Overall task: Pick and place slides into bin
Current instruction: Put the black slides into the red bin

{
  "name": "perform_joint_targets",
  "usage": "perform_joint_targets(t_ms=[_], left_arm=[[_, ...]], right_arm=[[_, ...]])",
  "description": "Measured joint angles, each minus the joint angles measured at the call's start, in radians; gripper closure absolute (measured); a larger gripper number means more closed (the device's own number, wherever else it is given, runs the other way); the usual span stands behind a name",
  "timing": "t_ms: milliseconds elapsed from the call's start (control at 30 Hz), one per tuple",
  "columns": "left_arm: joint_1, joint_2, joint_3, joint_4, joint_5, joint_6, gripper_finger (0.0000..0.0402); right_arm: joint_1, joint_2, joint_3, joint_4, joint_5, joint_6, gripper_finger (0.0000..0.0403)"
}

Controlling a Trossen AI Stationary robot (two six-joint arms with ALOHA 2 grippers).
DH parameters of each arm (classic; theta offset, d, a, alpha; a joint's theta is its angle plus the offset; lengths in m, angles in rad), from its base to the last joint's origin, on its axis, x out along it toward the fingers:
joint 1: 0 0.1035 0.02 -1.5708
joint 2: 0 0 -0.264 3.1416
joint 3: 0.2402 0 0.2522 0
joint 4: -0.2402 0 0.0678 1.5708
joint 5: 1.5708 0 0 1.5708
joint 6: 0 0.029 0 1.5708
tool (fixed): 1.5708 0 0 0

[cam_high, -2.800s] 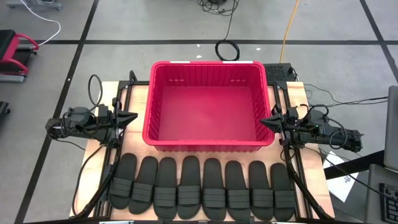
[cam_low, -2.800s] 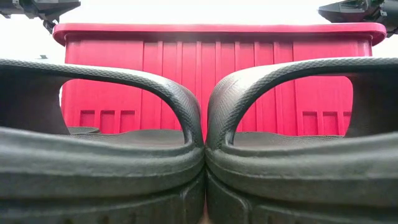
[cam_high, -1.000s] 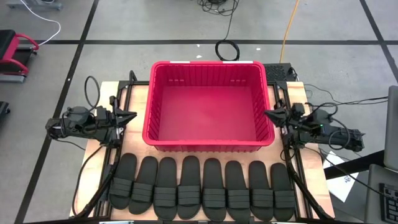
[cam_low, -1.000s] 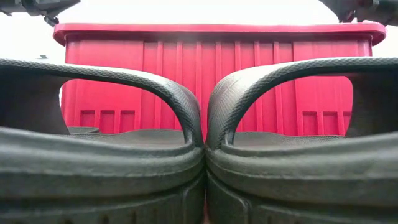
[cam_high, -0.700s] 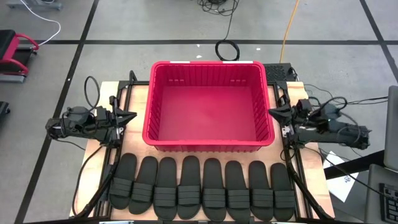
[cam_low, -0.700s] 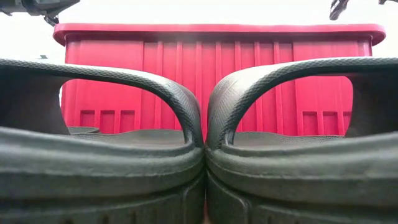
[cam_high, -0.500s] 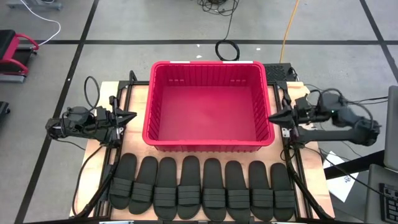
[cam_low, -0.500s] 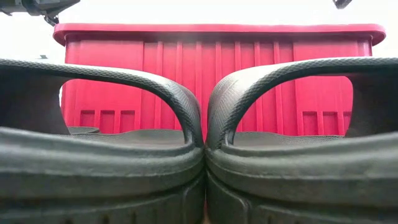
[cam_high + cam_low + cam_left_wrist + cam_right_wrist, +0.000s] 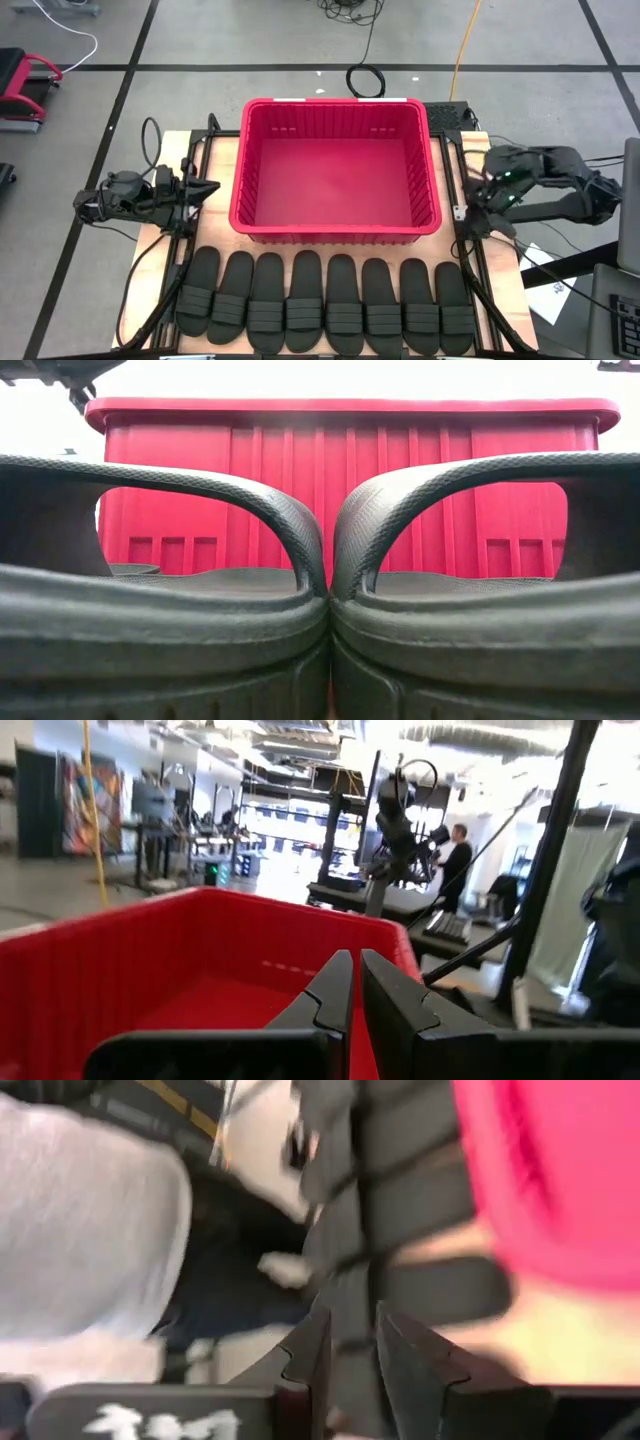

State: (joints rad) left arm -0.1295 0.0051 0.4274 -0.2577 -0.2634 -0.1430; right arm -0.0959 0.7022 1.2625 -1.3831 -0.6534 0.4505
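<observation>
Eight black slides (image 9: 325, 305) lie abreast along the table's (image 9: 222, 155) front edge — the red bin (image 9: 335, 232) sits behind them. Left gripper (image 9: 207, 186), fingers together, waits by its left wall; right gripper (image 9: 347, 1342), fingers slightly apart, hangs beyond the right wall.

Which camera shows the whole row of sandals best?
The high view: all eight slides lie side by side in front of the bin. The low view shows two up close; the right wrist view, blurred ones; the left wrist view, none.
</observation>
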Motion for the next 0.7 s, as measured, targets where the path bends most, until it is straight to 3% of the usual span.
perform_joint_targets(t_ms=[233, 367, 700], left_arm=[[0.0, 0.0, 0.0, -0.01, -0.001, -0.013, 0.0371], [0.0, 0.0, 0.0, -0.011, -0.002, -0.017, 0.0371], [0.0, 0.0, 0.0, -0.011, -0.003, -0.026, 0.0371]], right_arm=[[0.046, 0.002, -0.072, -0.057, -0.162, -0.005, 0.0325], [0.124, 0.0, -0.133, -0.094, -0.159, -0.037, 0.0325], [0.359, 0.006, -0.305, 0.121, -0.07, -0.01, 0.0334]])
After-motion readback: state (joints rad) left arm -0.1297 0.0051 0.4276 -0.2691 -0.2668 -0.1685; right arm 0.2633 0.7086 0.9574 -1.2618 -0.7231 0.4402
